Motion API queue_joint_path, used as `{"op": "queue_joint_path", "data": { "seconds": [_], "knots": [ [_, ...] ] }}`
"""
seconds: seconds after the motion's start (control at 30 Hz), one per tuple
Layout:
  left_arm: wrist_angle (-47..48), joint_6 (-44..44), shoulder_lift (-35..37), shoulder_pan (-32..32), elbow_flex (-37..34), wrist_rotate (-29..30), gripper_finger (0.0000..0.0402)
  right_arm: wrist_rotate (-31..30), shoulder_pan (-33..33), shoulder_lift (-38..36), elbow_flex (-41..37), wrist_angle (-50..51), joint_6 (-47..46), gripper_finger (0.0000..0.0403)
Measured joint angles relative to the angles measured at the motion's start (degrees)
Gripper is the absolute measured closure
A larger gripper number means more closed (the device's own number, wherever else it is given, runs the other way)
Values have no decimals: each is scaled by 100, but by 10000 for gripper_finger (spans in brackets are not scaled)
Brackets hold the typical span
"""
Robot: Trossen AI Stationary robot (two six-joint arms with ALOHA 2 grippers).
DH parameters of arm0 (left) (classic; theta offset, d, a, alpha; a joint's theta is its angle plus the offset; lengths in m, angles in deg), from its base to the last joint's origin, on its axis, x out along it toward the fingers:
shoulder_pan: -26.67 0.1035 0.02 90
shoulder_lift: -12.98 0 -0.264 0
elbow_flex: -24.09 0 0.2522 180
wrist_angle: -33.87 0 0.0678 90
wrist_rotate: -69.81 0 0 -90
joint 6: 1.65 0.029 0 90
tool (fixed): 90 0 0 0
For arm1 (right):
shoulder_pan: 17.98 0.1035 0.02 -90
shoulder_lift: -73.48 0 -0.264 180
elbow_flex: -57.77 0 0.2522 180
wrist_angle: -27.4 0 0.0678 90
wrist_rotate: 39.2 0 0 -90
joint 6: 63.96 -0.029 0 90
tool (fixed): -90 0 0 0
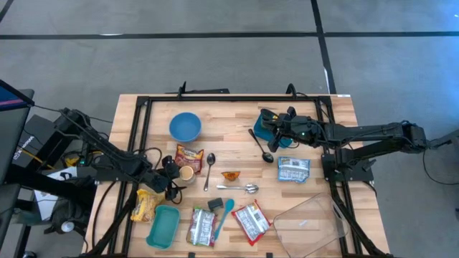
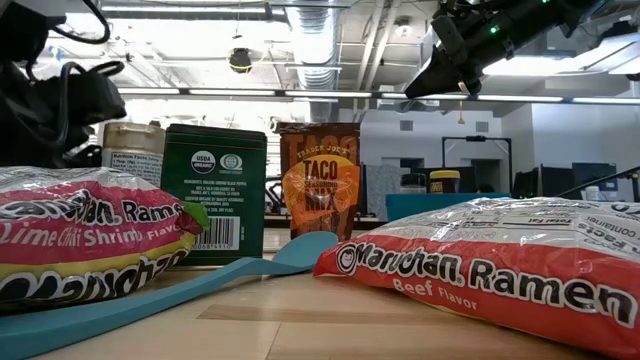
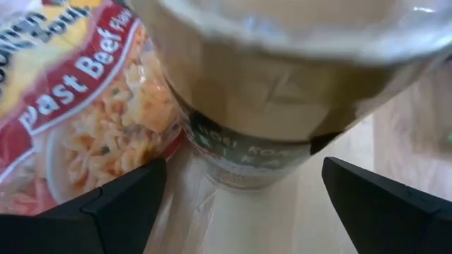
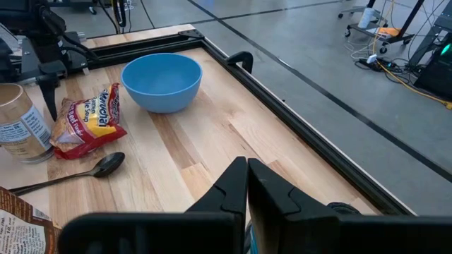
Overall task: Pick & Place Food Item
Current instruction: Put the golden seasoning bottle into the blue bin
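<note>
A jar [image 3: 282, 106] with tan contents and a dark label stands upright on the wooden table [image 1: 229, 122], next to a red ramen packet [image 3: 78, 120]. My left gripper [image 3: 254, 204] is open, one finger on each side of the jar's lower part, with gaps showing. The jar [image 1: 186, 173] and my left gripper [image 1: 174, 170] sit at the table's left middle in the high view. My right gripper [image 4: 247, 190] is shut and empty. It hovers over the far right part of the table [image 1: 271, 129], above a teal container [image 1: 264, 131].
A blue bowl [image 1: 185, 126] stands at the far left. Spoons [image 1: 209, 168], an orange item [image 1: 230, 175], ramen packets [image 1: 251, 221], a teal spatula [image 1: 224, 213], a teal tub [image 1: 163, 226], a blue-white packet [image 1: 292, 169] and a clear tray [image 1: 308, 222] lie about. A black frame [image 1: 143, 129] borders the table.
</note>
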Motion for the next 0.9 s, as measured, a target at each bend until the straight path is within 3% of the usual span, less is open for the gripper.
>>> {"op": "queue_joint_path", "data": {
  "seconds": [0.23,0.9],
  "knots": [
    [-399,-1,-386,0,-2,1,30,0,0,0,0,0,0,397],
    [-825,277,-383,207,-7,331,30,0,2,0,0,2,0,397]
  ]
}}
